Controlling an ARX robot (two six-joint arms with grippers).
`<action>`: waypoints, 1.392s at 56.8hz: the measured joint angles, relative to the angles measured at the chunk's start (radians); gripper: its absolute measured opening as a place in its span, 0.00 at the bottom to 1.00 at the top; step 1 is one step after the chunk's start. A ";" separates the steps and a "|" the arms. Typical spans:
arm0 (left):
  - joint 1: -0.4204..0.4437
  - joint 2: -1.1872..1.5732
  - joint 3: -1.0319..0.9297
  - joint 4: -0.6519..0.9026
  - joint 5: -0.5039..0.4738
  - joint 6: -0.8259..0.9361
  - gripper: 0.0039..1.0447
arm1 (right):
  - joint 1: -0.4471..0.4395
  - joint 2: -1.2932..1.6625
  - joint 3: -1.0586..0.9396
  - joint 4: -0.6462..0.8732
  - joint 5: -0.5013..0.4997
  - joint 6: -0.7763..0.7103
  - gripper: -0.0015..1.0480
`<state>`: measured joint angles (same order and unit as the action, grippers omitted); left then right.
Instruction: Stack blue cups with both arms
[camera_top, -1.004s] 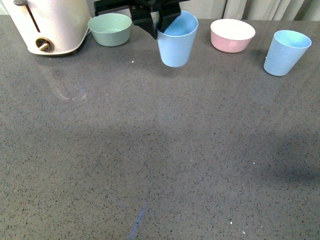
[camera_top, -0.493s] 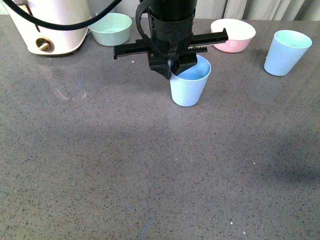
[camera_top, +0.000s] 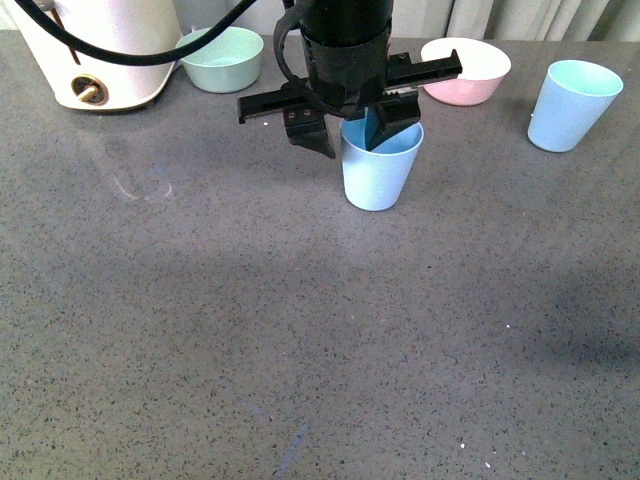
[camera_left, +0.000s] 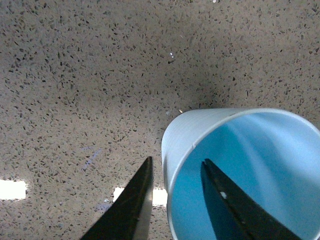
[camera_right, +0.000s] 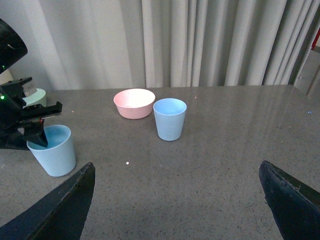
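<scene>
Two cups: identical light blue tapered plastic tumblers, both upright on the grey speckled stone countertop (camera_top: 300, 330).
Landmark: the pink round bowl (camera_top: 470, 72) at the far side of the countertop.
Near cup (camera_top: 380, 172): left of the pink bowl and closer to the robot, standing apart from it.
Far cup (camera_top: 570, 105): right of the pink bowl, near it but not touching.
Left gripper (camera_top: 350, 145): straddles the near cup's rim, one finger inside and the outer finger (camera_left: 135, 205) beside the wall; the wrist view shows a gap on each side of the wall, so the jaws are slightly parted and do not clamp the cup.
Right gripper (camera_right: 176, 167): jaws spread wide, holding nothing, facing the pink bowl across the countertop.
Hidden: the left gripper's body covers the near cup's far rim, and its crossbar overlaps the pink bowl's left edge.
Cut off: the left arm leaves by the top edge; the right gripper is wholly outside the overhead picture.
Green round bowl (camera_top: 222, 60): well left of the pink bowl, crossed by a black cable (camera_top: 120, 50).
White appliance (camera_top: 100, 50): farther left, cropped by the frame.
Markings: its brass-coloured knob (camera_top: 88, 90) is too small to read.
</scene>
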<state>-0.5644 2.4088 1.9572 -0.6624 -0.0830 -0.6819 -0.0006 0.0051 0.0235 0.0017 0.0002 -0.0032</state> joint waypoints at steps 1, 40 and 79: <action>0.000 0.000 -0.002 0.003 0.002 0.000 0.39 | 0.000 0.000 0.000 0.000 0.000 0.000 0.91; 0.028 -0.289 -0.230 0.128 -0.014 0.000 0.92 | 0.000 0.000 0.000 0.000 0.000 0.000 0.91; 0.468 -1.228 -1.535 1.410 -0.008 0.661 0.01 | 0.000 0.000 0.000 0.000 -0.002 0.000 0.91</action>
<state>-0.0963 1.1809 0.4225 0.7479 -0.0914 -0.0212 -0.0006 0.0048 0.0235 0.0017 -0.0021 -0.0032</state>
